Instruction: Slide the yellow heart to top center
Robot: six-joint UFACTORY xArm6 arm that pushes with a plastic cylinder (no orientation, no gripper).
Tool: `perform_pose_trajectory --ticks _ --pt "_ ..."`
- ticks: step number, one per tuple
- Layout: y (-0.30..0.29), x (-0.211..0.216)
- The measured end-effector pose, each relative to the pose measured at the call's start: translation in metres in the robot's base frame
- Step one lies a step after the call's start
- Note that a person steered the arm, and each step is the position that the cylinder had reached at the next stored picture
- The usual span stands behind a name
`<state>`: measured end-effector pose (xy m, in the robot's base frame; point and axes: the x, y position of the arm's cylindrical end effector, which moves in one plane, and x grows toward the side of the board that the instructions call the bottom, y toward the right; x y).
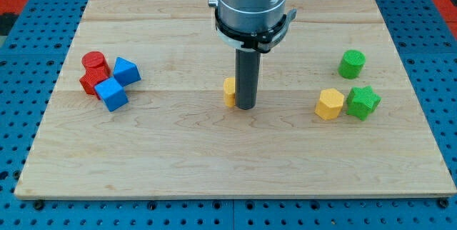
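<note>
The yellow heart (229,91) lies near the middle of the wooden board (214,166), mostly hidden behind my rod; only its left part shows. My tip (245,106) rests on the board right against the heart's right side, a little toward the view's bottom of it.
At the view's left sit a red cylinder (94,63), a red block (88,82) under it, and a blue cube and a blue triangle. At the view's right are a green cylinder (351,63), a green star (363,102) and a yellow hexagon (330,104).
</note>
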<state>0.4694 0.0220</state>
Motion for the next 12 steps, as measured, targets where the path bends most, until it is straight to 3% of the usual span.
perform_pose_trajectory --ticks 4,12 --pt "-0.019 0.006" --pt "-0.055 -0.169"
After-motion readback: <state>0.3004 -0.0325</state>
